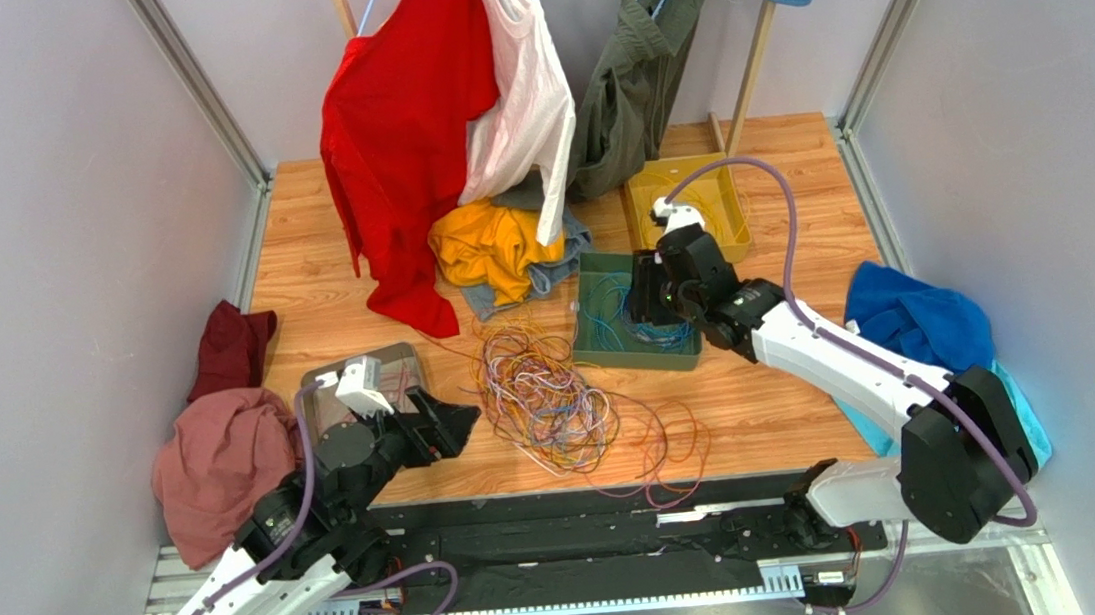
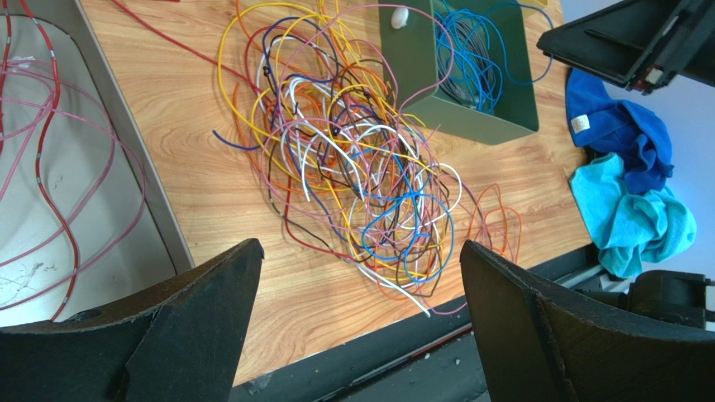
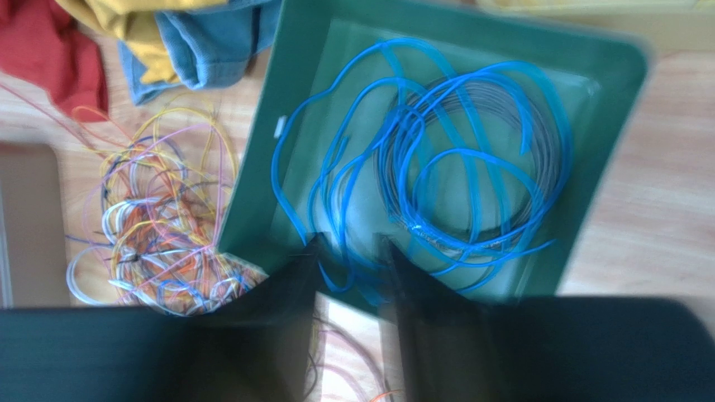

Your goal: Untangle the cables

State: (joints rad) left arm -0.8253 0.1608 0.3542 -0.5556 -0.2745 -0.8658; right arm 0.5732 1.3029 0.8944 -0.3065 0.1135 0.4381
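Cables (image 2: 361, 167) heaped on the worktop (image 2: 210, 193), blue ones (image 3: 436, 159) in a green tray (image 3: 470, 38).
Left jaws hang spread wide and empty beside the heap; beyond it, right jaws stand partly spread over the tray's near rim, blue loops between them, contact lost in blur.

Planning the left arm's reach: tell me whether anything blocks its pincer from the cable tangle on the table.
Nothing visible does. The left pincer stands open beside the cable tangle, with only bare wooden table between them.
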